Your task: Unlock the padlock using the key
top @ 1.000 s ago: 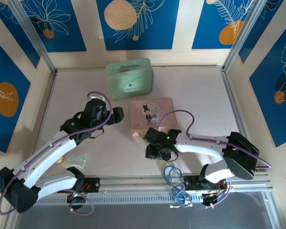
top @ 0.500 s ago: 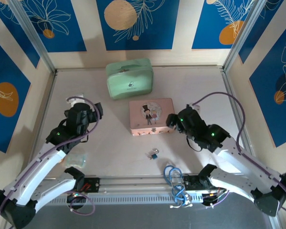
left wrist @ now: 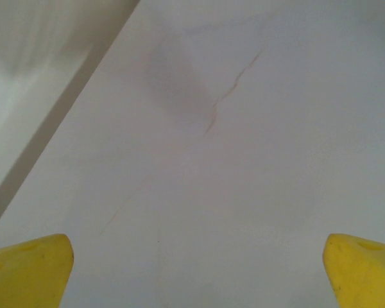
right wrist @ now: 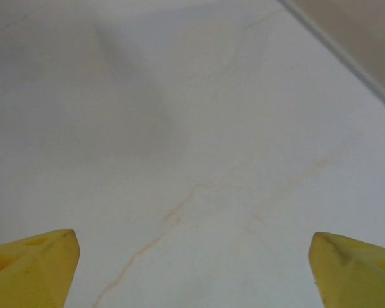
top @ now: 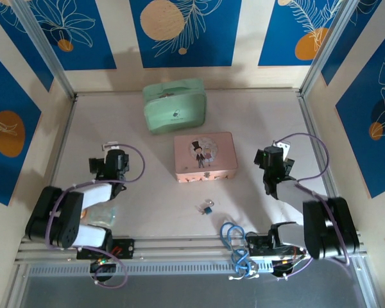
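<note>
The tiny blue padlock (top: 208,208) with its thin silvery shackle lies on the table in front of the pink illustrated box (top: 204,156), with a small silvery piece touching its left side; I cannot tell whether that piece is the key. My left gripper (top: 113,162) is folded back at the left, far from the padlock. My right gripper (top: 272,162) is folded back at the right, not as far away. In the left wrist view the gripper (left wrist: 196,269) is open over bare table. In the right wrist view the gripper (right wrist: 196,266) is open too, its yellow fingertips (right wrist: 32,266) wide apart.
A mint green case (top: 174,104) stands behind the pink box. A clear plastic bag (top: 101,213) lies near the left arm's base. Blue cable loops (top: 232,235) hang at the near rail. Metal frame posts and walls bound the table.
Both arms have pulled back from the middle of the table and folded to their sides. The right gripper moved off the padlock's spot, and the padlock lies uncovered there.
</note>
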Controlling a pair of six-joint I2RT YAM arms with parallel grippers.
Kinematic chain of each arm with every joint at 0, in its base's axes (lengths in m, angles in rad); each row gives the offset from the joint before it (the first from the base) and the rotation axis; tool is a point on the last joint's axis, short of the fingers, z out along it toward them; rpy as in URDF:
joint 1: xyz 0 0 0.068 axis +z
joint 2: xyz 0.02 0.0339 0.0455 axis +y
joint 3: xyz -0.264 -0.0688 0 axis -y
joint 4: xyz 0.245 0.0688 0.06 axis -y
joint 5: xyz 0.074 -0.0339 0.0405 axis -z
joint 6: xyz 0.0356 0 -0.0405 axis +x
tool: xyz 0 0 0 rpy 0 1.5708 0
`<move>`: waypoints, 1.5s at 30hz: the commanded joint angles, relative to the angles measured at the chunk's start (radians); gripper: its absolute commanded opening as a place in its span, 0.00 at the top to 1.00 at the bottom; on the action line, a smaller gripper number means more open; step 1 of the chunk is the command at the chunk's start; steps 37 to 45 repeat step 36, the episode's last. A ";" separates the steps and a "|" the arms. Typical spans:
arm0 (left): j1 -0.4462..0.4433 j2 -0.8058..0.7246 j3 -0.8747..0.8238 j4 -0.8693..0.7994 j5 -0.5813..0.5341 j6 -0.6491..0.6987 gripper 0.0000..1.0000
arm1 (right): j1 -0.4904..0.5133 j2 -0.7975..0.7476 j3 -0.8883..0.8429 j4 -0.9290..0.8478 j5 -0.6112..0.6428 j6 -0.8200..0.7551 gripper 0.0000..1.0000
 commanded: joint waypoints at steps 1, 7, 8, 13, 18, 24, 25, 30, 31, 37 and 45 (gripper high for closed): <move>0.038 0.108 -0.027 0.428 0.189 0.104 0.01 | -0.047 0.094 0.012 0.349 -0.233 -0.120 0.01; 0.130 0.148 -0.019 0.398 0.408 0.042 0.01 | -0.132 0.231 0.019 0.455 -0.570 -0.156 0.01; 0.129 0.154 -0.027 0.421 0.408 0.048 0.01 | -0.142 0.237 0.007 0.490 -0.584 -0.148 0.01; 0.114 0.161 -0.032 0.455 0.384 0.068 0.01 | -0.107 0.238 0.026 0.455 -0.497 -0.159 0.01; 0.112 0.162 -0.031 0.455 0.399 0.077 0.01 | -0.099 0.238 0.030 0.449 -0.490 -0.169 0.01; 0.111 0.162 -0.024 0.439 0.444 0.092 0.01 | -0.099 0.239 0.032 0.447 -0.490 -0.168 0.01; 0.111 0.164 -0.024 0.439 0.444 0.092 0.01 | -0.099 0.239 0.031 0.446 -0.490 -0.168 0.01; 0.111 0.164 -0.024 0.439 0.446 0.092 0.01 | -0.108 0.244 0.042 0.428 -0.509 -0.166 0.01; 0.111 0.163 -0.023 0.437 0.450 0.092 0.01 | -0.110 0.244 0.047 0.422 -0.513 -0.165 0.01; 0.115 0.161 -0.023 0.434 0.461 0.089 0.01 | -0.102 0.236 0.030 0.446 -0.508 -0.172 0.01; 0.115 0.161 -0.023 0.434 0.461 0.089 0.01 | -0.102 0.236 0.030 0.446 -0.508 -0.172 0.01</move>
